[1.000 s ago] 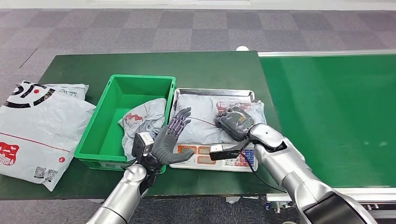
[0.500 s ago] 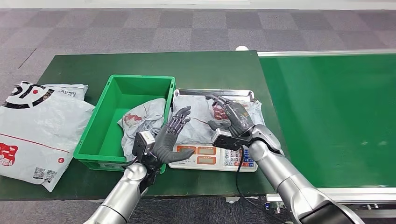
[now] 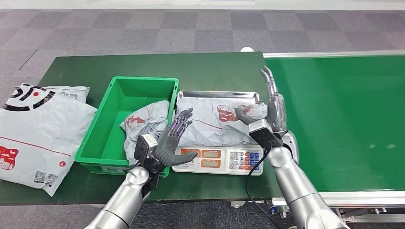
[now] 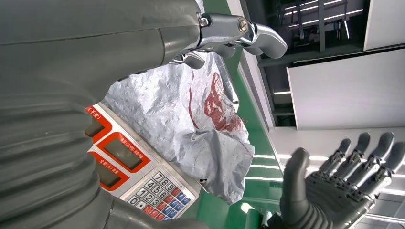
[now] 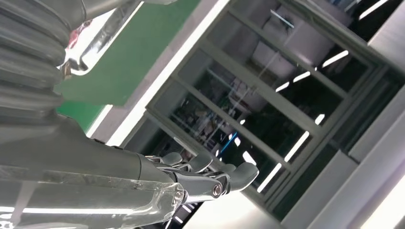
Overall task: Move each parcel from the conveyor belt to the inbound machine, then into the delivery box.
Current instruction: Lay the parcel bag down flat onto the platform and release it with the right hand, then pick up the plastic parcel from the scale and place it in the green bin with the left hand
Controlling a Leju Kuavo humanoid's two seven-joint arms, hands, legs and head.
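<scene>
Right hand (image 3: 273, 110) is lifted off the parcel (image 3: 217, 119), fingers released; parcel is left on scale (image 3: 217, 160). Left hand (image 3: 173, 140) is held open, awaiting transfer to box (image 3: 95, 138).

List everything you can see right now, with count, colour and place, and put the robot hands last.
Parcel on scale: one, grey with red print, lying on the scale tray.
Parcel in box: one, grey with red print, lying against the box's right wall.
Large parcels: two, grey-white with black and red print, overlapping at the table's left end.
Delivery box: one, green, on the table left of the scale.
Scale: one, steel tray, white keypad with orange-red display frames, table's right side.
Table: one, dark green.
Conveyor belt: one, green, right of the table.
Left robot hand: open, raised by the scale's front left corner.
Right robot hand: open, raised off the parcel at the scale's right edge.
</scene>
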